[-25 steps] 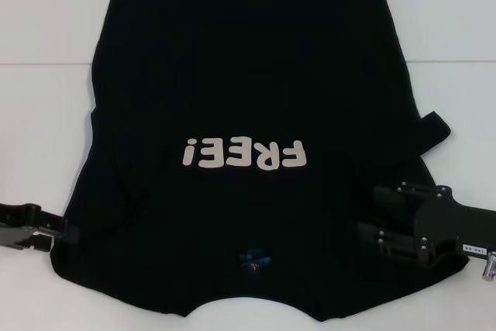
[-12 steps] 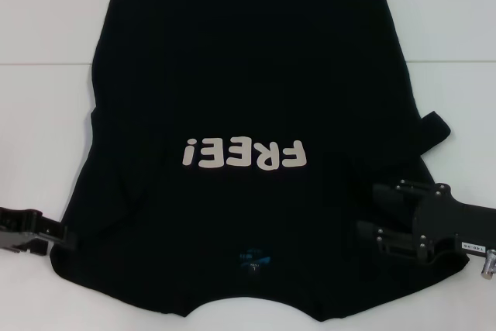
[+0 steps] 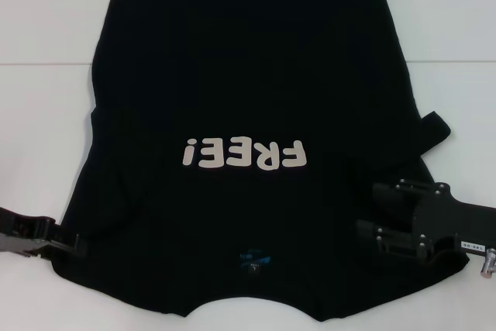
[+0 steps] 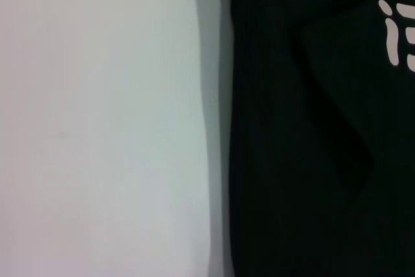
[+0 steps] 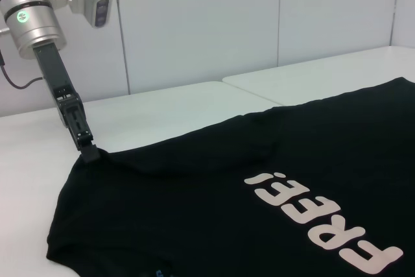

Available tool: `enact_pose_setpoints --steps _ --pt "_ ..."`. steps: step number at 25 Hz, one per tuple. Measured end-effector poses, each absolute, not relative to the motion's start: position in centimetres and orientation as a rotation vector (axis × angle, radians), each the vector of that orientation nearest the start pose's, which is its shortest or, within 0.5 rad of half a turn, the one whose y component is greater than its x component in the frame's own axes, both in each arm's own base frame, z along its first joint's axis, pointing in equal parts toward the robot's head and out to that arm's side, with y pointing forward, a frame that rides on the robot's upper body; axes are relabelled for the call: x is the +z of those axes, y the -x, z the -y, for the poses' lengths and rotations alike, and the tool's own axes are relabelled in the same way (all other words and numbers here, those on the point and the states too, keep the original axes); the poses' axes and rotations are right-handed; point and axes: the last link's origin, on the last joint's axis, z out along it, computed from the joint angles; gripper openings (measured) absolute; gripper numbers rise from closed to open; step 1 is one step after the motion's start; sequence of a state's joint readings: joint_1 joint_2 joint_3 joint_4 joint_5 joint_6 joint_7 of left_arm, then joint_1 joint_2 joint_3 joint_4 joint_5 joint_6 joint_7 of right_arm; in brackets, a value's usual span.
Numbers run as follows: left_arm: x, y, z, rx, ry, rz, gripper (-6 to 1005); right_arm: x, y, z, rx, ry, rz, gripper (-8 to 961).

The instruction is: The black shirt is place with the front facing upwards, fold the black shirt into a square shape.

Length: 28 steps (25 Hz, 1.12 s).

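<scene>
a white worktop [image 3: 46,114] fills the scene, with a thin seam [image 3: 39,62] running across it in the head view. pale wall panels [image 5: 194,24] rise behind its far edge in the right wrist view.

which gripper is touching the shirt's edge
The left gripper, its tip on the black shirt edge; the right gripper lies over the cloth.

The right gripper [image 3: 376,215] was flat matte black, with two blocky fingers [image 3: 387,192] studded with small silver screws, a white label strip and a silver knob at its wrist end. The left gripper [image 5: 89,153] was slim, dark and ridged, hung from a silver cylindrical wrist with a green ring light, a grey camera pod and a black cable.
</scene>
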State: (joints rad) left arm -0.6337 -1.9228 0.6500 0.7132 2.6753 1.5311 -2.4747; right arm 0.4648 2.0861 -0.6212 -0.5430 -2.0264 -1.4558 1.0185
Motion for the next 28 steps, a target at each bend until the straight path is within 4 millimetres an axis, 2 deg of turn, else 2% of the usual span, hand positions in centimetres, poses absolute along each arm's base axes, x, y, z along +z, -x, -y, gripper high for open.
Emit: enact_pose_setpoints --steps 5,8,13,19,28 --pt "6.15 33.13 -34.18 0.174 2.164 1.854 610 -1.77 -30.18 -30.93 0.574 2.645 -0.399 706" --pt "5.75 32.74 -34.01 0.221 2.236 1.803 609 -1.77 -30.20 -30.95 0.572 2.644 -0.400 706" --pt "5.48 32.66 -34.19 0.245 2.238 1.771 457 -1.64 -30.08 -31.05 0.588 2.633 -0.400 705" --pt "5.75 32.59 -34.36 0.239 2.232 1.750 214 -1.57 -29.97 -31.15 0.598 2.625 -0.397 704" --pt "6.03 32.47 -34.45 0.211 2.227 1.755 112 -1.63 -29.99 -31.14 0.600 2.624 -0.404 703"
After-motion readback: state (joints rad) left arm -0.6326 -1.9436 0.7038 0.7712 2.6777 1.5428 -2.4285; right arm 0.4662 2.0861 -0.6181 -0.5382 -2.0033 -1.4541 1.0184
